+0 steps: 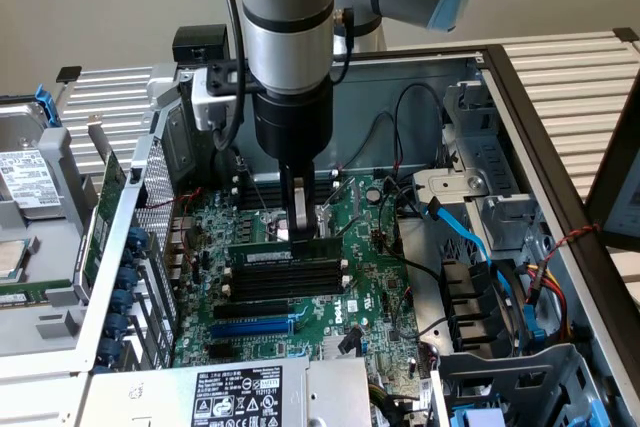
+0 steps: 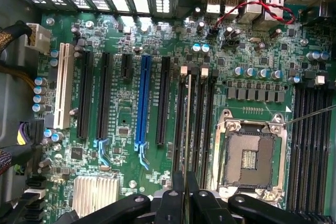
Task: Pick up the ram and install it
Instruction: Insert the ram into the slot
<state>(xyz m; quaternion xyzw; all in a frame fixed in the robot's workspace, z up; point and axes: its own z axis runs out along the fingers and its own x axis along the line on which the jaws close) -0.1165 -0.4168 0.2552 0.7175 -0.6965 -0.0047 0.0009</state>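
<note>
- My tool (image 1: 300, 230) is closed on the ram (image 1: 262, 255). It grips the upper edge near the middle, with one finger on each flat face.
- The ram stands on its long edge, lying along the black memory slots (image 1: 285, 285) of the motherboard (image 1: 375, 282). I cannot tell whether it is seated.
- I judge the ram light and stiff, but thin and fragile. A hold at the middle keeps it from tilting.

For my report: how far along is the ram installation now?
Done: the ram is picked up. In hand: the gripper holds it, edge down, at the black memory slots. Left: I cannot see that it is fully seated in a slot.
</note>
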